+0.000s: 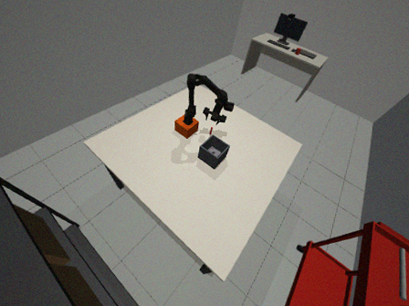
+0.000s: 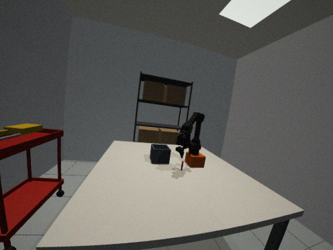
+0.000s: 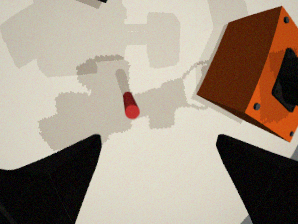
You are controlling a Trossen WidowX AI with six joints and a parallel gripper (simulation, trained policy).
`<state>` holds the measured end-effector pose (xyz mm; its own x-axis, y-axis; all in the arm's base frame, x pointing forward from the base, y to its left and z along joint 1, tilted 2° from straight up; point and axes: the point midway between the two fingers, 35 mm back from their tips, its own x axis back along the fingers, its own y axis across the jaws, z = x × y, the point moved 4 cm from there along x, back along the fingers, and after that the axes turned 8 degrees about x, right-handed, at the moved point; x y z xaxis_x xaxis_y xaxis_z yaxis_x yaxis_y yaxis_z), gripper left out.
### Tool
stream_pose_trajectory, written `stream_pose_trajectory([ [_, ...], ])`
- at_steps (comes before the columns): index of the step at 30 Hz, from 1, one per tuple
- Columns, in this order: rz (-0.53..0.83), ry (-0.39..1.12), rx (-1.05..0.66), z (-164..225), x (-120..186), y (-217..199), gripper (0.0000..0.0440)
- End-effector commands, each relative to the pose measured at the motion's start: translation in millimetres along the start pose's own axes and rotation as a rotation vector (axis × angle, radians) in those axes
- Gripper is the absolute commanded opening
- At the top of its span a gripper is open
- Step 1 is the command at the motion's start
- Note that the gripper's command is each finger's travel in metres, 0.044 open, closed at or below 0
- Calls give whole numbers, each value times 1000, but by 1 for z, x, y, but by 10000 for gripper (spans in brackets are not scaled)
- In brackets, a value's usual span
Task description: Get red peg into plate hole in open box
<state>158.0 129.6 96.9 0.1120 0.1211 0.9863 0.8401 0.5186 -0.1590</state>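
Observation:
The red peg [image 1: 211, 131] [image 2: 182, 165] [image 3: 132, 111] stands upright on the table. My gripper [image 1: 212, 121] [image 2: 182, 156] [image 3: 160, 141] is open and empty, above the peg. In the wrist view the peg's top lies ahead of the fingertips and left of the middle of the gap. The dark open box [image 1: 208, 157] [image 2: 160, 156] stands on the table beside the peg. In the top view a grey plate shows at its bottom, with a small dark hole [image 1: 214, 153]; the exterior view shows only the box's outside.
The arm's orange base block [image 1: 185, 127] [image 2: 195, 160] [image 3: 225, 70] stands near the peg, on the other side from the box. The pale table [image 1: 167, 190] [image 2: 151, 208] carries them. A red cart [image 1: 321, 285] [image 2: 31, 198] and a shelf rack stand off the table.

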Motion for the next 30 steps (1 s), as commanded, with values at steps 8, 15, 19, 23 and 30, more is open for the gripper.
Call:
stream_pose_trajectory([
  [8, 13, -16, -37, -5, -38, 4, 413],
  [15, 4, -25, -72, -8, -61, 6, 414],
  [19, 0, -31, -93, -10, -72, 6, 409],
  [23, -2, -34, -105, -11, -82, 8, 369],
  [30, -14, -31, -88, -9, -93, 16, 215],
])
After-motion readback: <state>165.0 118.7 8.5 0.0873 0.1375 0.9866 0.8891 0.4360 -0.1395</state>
